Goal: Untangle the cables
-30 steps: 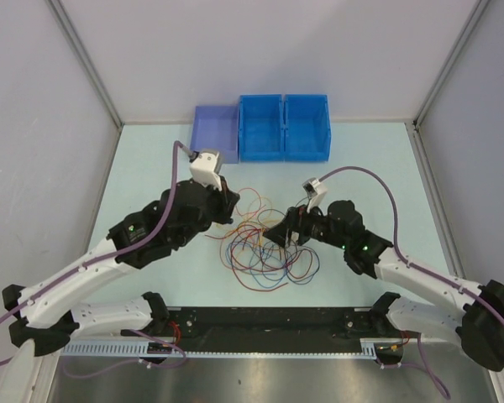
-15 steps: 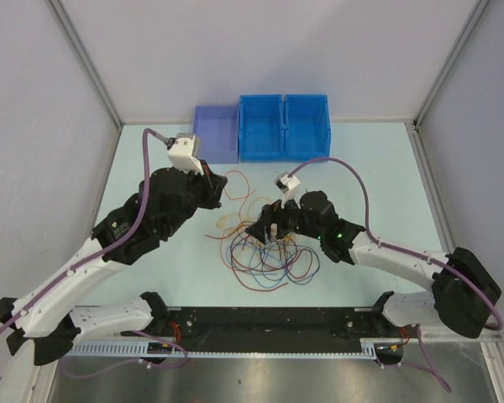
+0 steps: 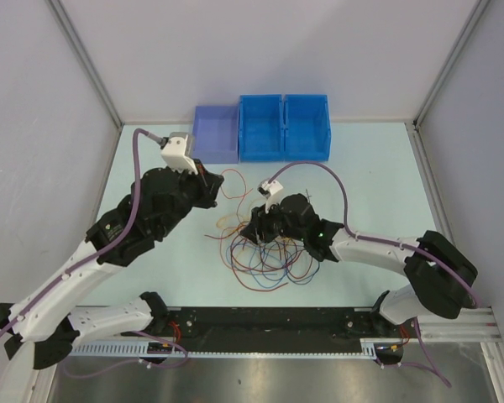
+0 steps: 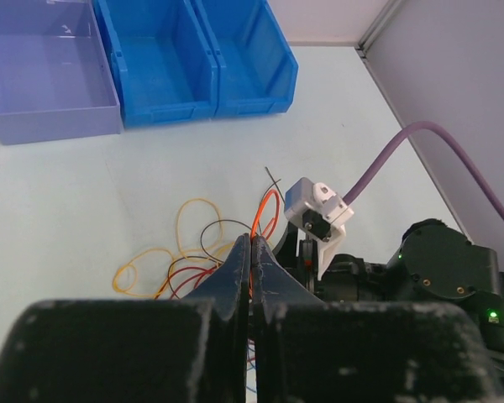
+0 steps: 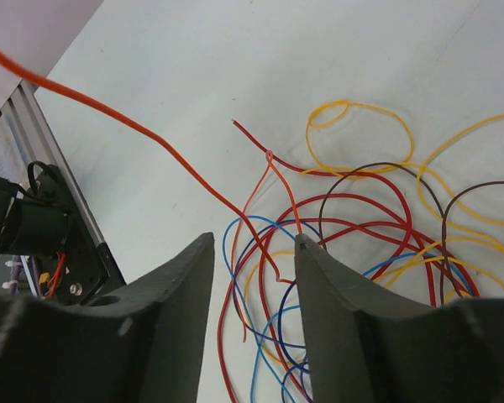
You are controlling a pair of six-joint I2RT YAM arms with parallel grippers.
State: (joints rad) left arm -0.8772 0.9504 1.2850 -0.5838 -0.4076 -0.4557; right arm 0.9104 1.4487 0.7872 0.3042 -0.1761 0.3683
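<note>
thin curly cables [image 3: 265, 256] lie tangled on the matte table [image 3: 361, 185], near the boxy plastic blue bins [image 3: 284, 155] and purple bin [image 3: 214, 158]. left claw [image 4: 252, 243] pinches an orange strand [image 4: 265, 210]; right claw [image 5: 254, 242] stands half open, gripping nothing.

Grey walls [image 3: 260, 50] enclose a pale green table [image 3: 378, 180].

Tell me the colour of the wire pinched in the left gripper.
Orange. The wire shows best in the left wrist view, clamped in the shut left gripper.
</note>
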